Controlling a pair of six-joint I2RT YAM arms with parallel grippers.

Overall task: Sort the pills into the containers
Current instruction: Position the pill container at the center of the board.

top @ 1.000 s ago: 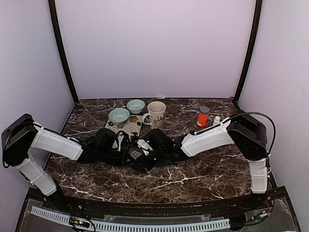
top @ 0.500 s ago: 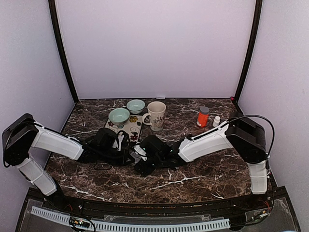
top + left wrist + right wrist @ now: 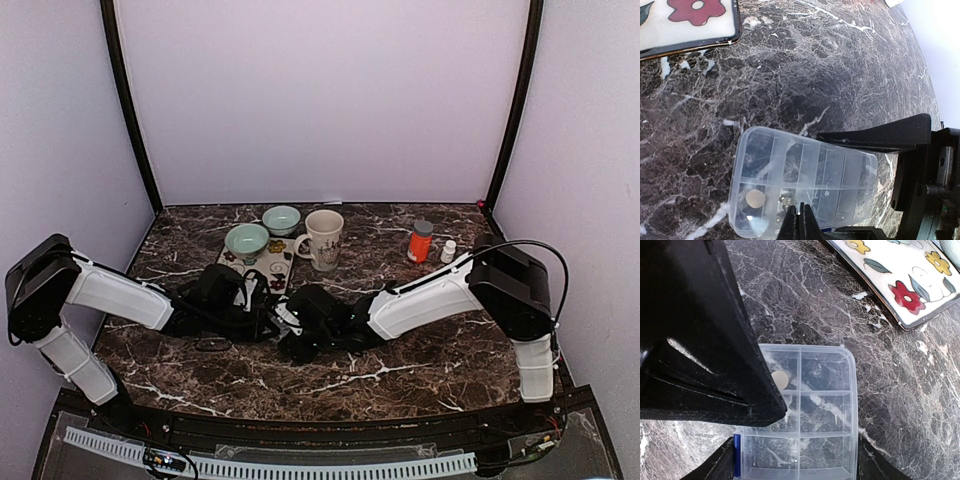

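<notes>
A clear plastic pill organizer (image 3: 805, 175) lies on the dark marble table and also shows in the right wrist view (image 3: 810, 405). One compartment holds a round tan pill (image 3: 755, 199); the one beside it holds small clear pills (image 3: 784, 201). My left gripper (image 3: 799, 216) hovers over that compartment, its tips pinched on a tiny pale pill. My right gripper (image 3: 795, 465) straddles the organizer, with one finger against each long side. In the top view both grippers, left (image 3: 272, 318) and right (image 3: 297, 335), meet at the table's middle and hide the box.
A floral tray (image 3: 272, 262) carries a green bowl (image 3: 247, 240). A second bowl (image 3: 281, 218) stands behind it, and a mug (image 3: 323, 237) to the right of it. An orange bottle (image 3: 420, 241) and a small white bottle (image 3: 449, 250) stand at the back right.
My right arm has turned a little, its gripper closing on the organizer. The left arm has hardly moved.
</notes>
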